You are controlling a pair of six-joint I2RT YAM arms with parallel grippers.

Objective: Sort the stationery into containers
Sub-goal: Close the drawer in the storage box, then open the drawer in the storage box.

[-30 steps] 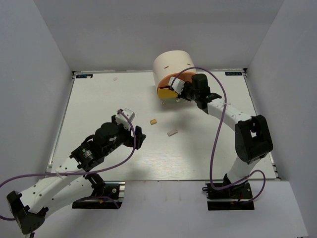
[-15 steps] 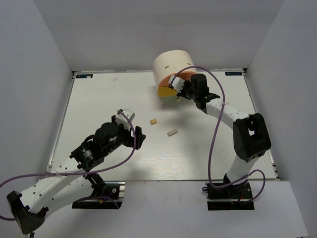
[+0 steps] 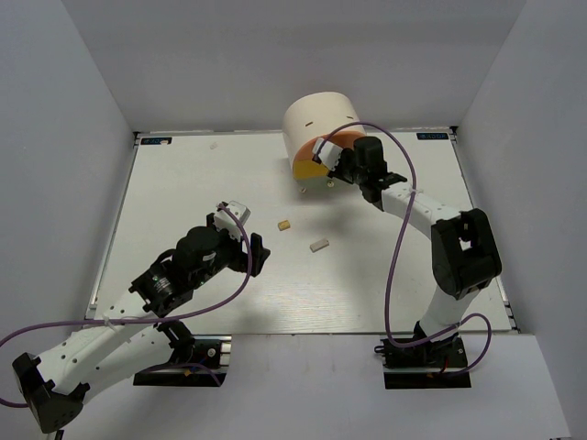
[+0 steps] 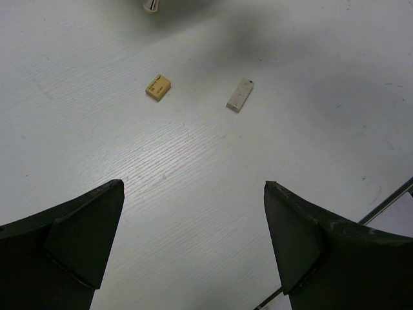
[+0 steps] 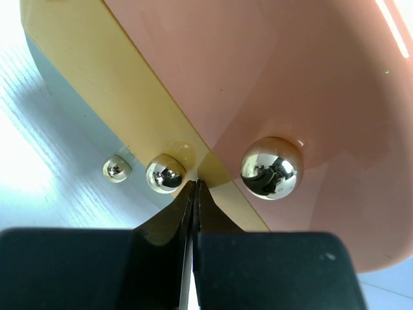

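Progress: two pieces of stationery lay loose on the worktop (image 3: 183, 183): the tan eraser (image 4: 159, 86) and, just to its right and a little nearer, the grey eraser (image 4: 240, 95); the two were close together but apart, mid-worktop, well short of the organiser (image 3: 316, 119) at the far edge; no highlighters or pens showed on the open surface; whether they sat inside the drawers could not be seen.

Judged: sorting mostly done, both erasers left to put away; the drawer fronts sat about flush in the cream shell, the yellow drawer (image 5: 97, 71) pushed in under the salmon drawer (image 5: 290, 77); the grey-green one showed only as a sliver at the left edge of the right wrist view.

Right end effector (image 5: 195, 188): fingers pressed fully together, nothing between them; the tips sat at the seam where salmon front met yellow front, between the yellow drawer's knob (image 5: 166, 173) and the salmon drawer's knob (image 5: 271, 168); gripping neither knob; whether the tips touched the drawer face could not be told.

Left end effector (image 4: 193, 187): fingers spread wide, empty; it hovered over bare worktop on the near side of both erasers, touching nothing, aimed toward them.
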